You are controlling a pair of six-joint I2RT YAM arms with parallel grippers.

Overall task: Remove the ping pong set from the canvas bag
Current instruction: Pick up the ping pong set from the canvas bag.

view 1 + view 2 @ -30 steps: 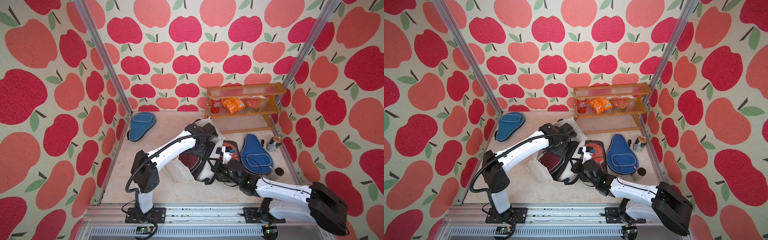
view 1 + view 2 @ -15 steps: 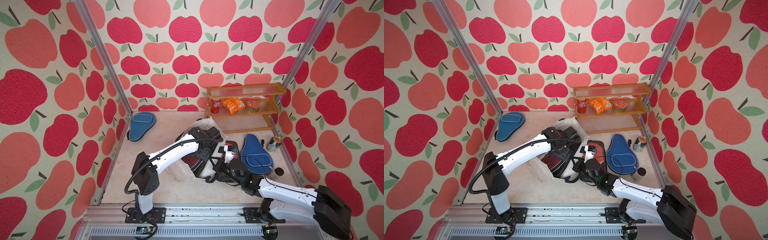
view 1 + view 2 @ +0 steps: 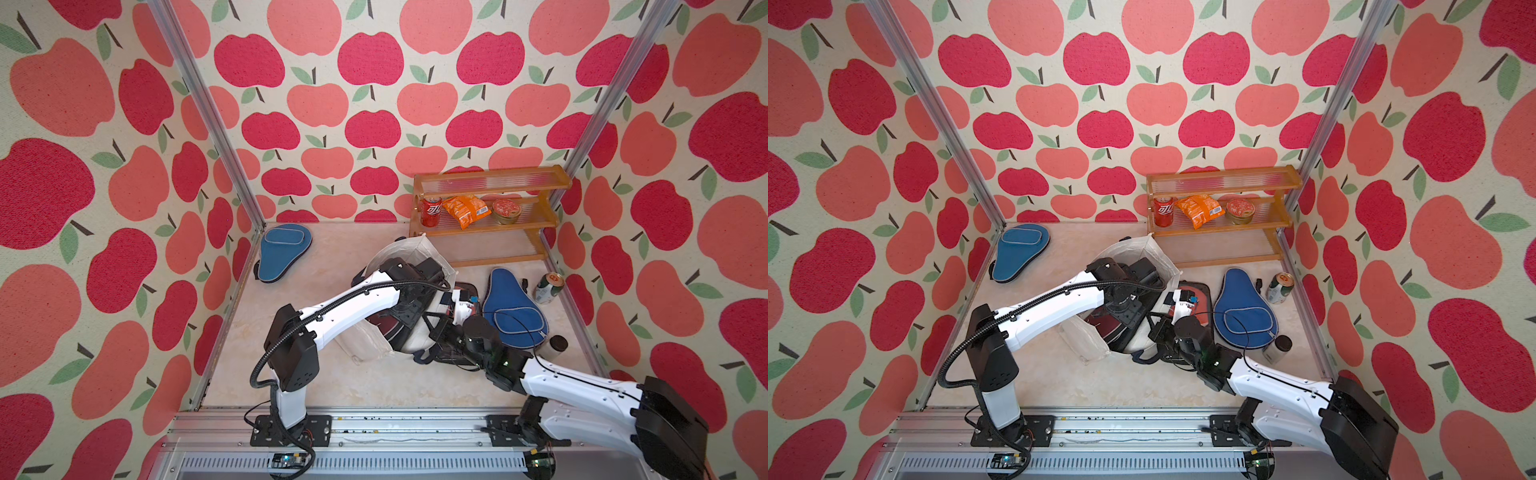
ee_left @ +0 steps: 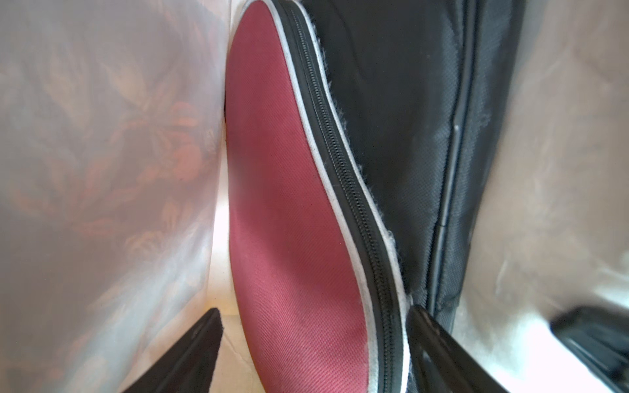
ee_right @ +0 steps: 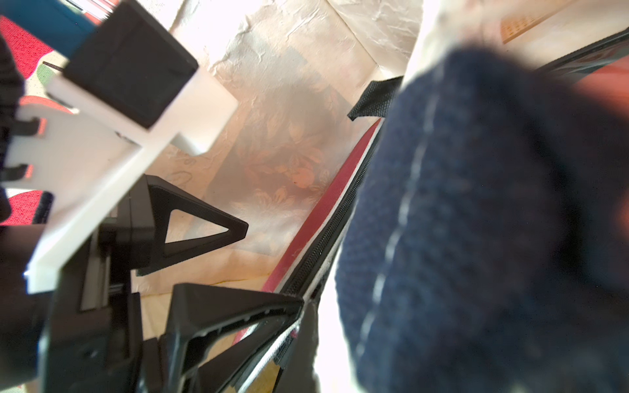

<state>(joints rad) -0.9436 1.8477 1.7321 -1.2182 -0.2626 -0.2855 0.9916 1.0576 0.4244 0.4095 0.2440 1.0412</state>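
Observation:
The off-white canvas bag (image 3: 411, 253) (image 3: 1142, 251) stands mid-table, mouth open upward. Inside it, my left gripper (image 4: 313, 340) stands open astride the maroon case (image 4: 292, 221) (image 3: 384, 326). One finger (image 4: 439, 347) touches the case's zip edge; the other finger (image 4: 190, 354) stands clear. A black pouch (image 4: 408, 119) lies against the maroon case. My right gripper (image 3: 442, 328) is shut at the bag's mouth on its navy strap (image 5: 476, 221). Outside the bag lie two blue cases (image 3: 282, 253) (image 3: 513, 311) and a clear pouch (image 3: 465, 291) showing red.
A wooden shelf (image 3: 486, 208) at the back right holds a red can (image 3: 432, 211), an orange snack bag (image 3: 465, 210) and a bowl (image 3: 506, 211). A green can (image 3: 547, 287) and a dark-capped bottle (image 3: 557, 345) stand by the right wall.
My left gripper has gone a little deeper into the bag, and its jaws have narrowed slightly around the maroon case. The right gripper has kept its hold on the strap.

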